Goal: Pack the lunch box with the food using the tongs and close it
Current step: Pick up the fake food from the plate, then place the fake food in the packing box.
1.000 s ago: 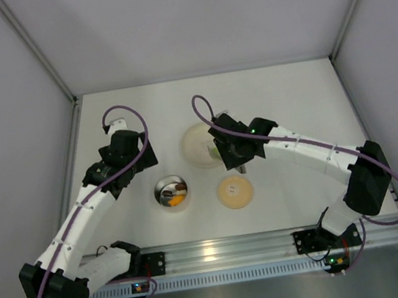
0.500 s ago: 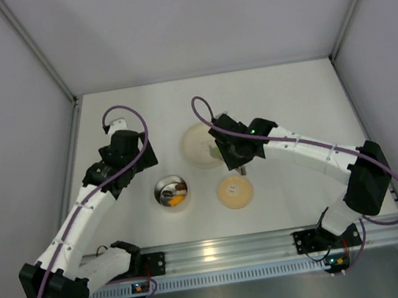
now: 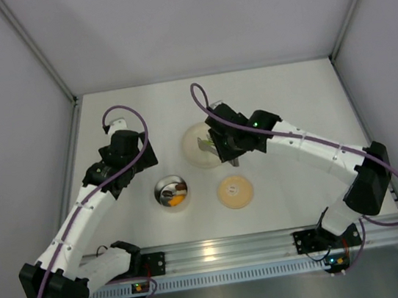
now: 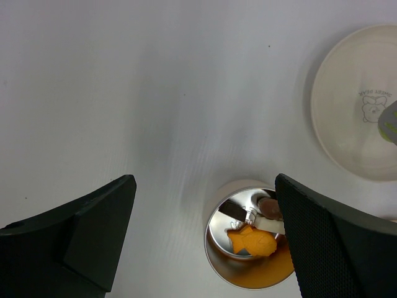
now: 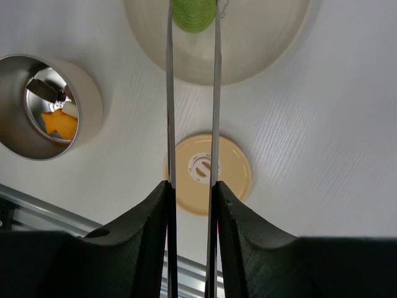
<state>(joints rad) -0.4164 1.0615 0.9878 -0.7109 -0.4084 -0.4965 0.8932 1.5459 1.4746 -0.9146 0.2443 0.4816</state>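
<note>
I read this as mid-packing. My right gripper (image 5: 191, 230) is clamped around the tongs (image 5: 169, 93), squeezing their two arms so the tips pinch a light green piece (image 5: 193, 13) over the cream plate (image 5: 267, 49). I cannot tell whether the piece is lifted off the plate yet.

In the overhead view the lunch box (image 3: 171, 194) stands open at about 7 o'clock from the plate. An orange fish-shaped piece (image 4: 251, 241) and a dark brown piece (image 5: 42, 89) are already inside it. Its lid (image 3: 235, 191) lies flat on the table at 5 o'clock from the plate, near the box but apart from it. My left gripper (image 4: 205, 186) hangs spread wide with nothing in it, at about 10 o'clock from the box.

As I judge it, the next move is to hold the squeeze steady and carry the piece toward 7 o'clock. I should ease off only once the tips are over the steel interior, since a piece this small could slip out. I see no other food on the plate, so the lid may follow.

The table (image 3: 287, 92) is plain matte white. Pale grey walls close it in at 9, 12 and 3 o'clock, and an aluminium rail (image 3: 220, 250) runs along 6 o'clock, where the arms are bolted
</note>
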